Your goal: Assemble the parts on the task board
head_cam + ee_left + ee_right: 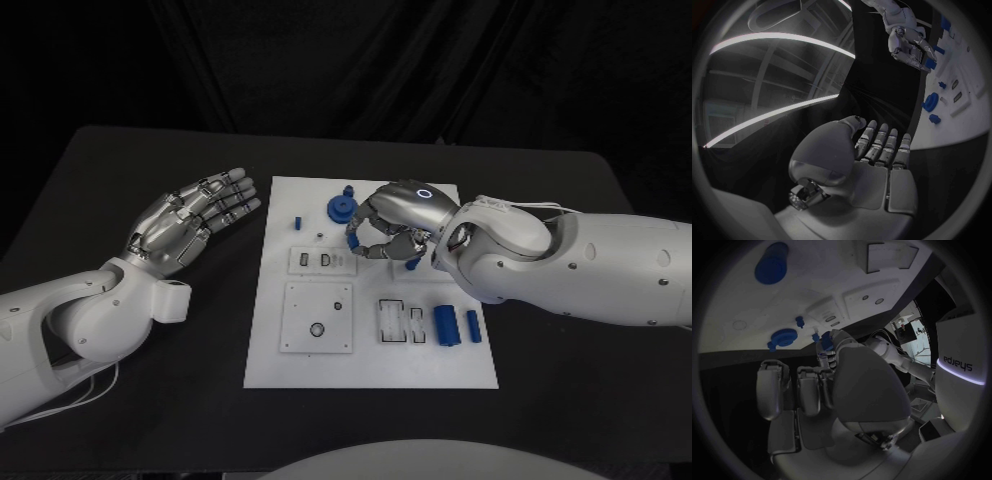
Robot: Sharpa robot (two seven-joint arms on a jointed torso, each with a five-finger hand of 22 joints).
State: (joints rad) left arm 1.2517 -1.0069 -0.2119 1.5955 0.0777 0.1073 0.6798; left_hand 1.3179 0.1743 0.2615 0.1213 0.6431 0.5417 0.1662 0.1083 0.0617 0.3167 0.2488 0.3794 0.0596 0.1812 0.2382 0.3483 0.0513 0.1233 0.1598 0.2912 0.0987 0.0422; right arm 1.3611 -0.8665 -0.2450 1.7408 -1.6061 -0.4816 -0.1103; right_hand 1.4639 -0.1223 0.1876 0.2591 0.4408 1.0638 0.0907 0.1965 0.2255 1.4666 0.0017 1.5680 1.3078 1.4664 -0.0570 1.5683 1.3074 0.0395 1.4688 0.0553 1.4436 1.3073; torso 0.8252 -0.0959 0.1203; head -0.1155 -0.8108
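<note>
A: From the left, then: the left hand (195, 220) hovers off the task board (372, 345), fingers spread, holding nothing; well apart from every part.

B: And the right hand (392, 225)?

A: Over the board's far middle, fingers curled round a small blue part (392, 250); whether it truly pinches it, I cannot tell; the gear-shaped part (340, 206) sits just beside it, leftward.

B: The blue cylinder (447, 325)?

A: Near edge, long axis pointing away from the robot; the right hand is nearer.
</note>
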